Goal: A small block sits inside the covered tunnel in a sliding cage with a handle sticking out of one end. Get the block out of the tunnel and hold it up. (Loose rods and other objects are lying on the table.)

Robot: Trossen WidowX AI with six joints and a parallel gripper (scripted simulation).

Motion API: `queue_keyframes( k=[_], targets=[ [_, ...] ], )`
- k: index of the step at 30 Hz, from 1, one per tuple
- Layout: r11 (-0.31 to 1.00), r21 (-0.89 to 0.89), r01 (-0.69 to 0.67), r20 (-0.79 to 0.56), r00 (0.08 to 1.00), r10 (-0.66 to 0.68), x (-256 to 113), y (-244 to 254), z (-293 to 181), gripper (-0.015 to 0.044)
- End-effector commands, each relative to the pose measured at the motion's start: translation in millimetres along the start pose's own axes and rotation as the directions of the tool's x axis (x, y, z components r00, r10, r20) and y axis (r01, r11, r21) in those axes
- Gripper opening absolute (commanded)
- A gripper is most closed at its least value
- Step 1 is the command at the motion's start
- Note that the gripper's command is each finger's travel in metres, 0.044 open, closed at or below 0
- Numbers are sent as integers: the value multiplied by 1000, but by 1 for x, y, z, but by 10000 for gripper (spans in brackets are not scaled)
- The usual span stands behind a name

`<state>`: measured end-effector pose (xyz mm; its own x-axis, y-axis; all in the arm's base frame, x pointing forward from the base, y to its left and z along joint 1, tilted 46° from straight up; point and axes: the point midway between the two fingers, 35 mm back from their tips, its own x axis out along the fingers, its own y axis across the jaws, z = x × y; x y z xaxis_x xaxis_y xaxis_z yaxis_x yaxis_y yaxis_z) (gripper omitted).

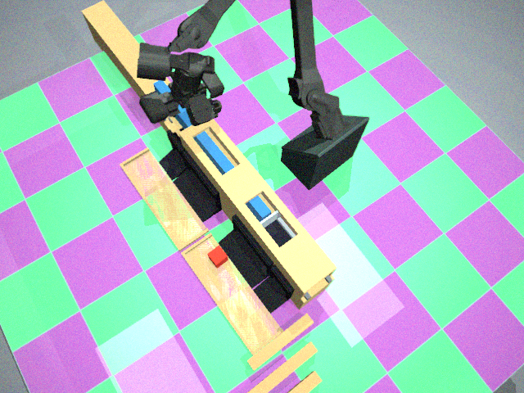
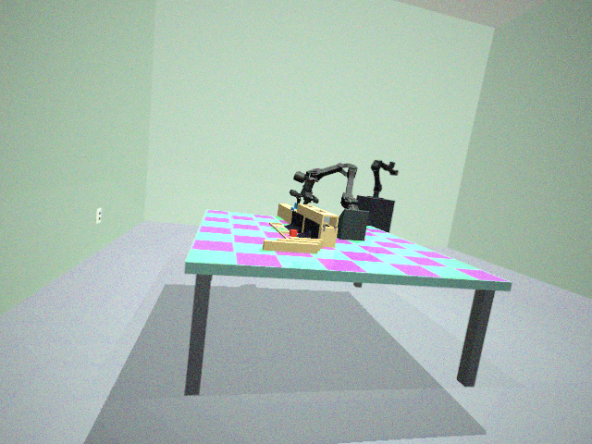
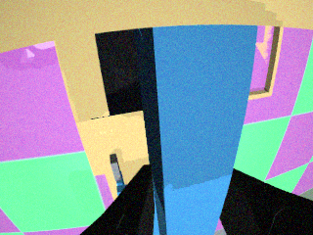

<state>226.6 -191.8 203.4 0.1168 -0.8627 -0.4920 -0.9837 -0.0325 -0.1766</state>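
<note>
A: Gripper state, quick?
B: Gripper was clamped on the blue handle, upper left of the top frame, one finger each side
A: And the block?
B: Small red block sat outside the tan tunnel, on a flat tan tray, just below centre; couldn't tell if it was the target
A: Cage?
B: Grey frame showed through the roof window right of centre, beside blue; dark inside, contents unclear
A: Rods?
B: Tan rods, bottom centre
</note>
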Motion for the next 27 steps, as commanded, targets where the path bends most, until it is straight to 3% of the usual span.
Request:
queue_keyframes(
  k=[1,14,15,27],
  targets=[
    [1000,-26,15,46,999,-14,1,0,24,0],
    [1000,-26,15,47,999,-14,1,0,25,0],
    [1000,16,-3,-18,1000,3,0,0,1,26],
    [1000,-3,6,14,1000,-6,-17,-4,-4,341]
  ],
)
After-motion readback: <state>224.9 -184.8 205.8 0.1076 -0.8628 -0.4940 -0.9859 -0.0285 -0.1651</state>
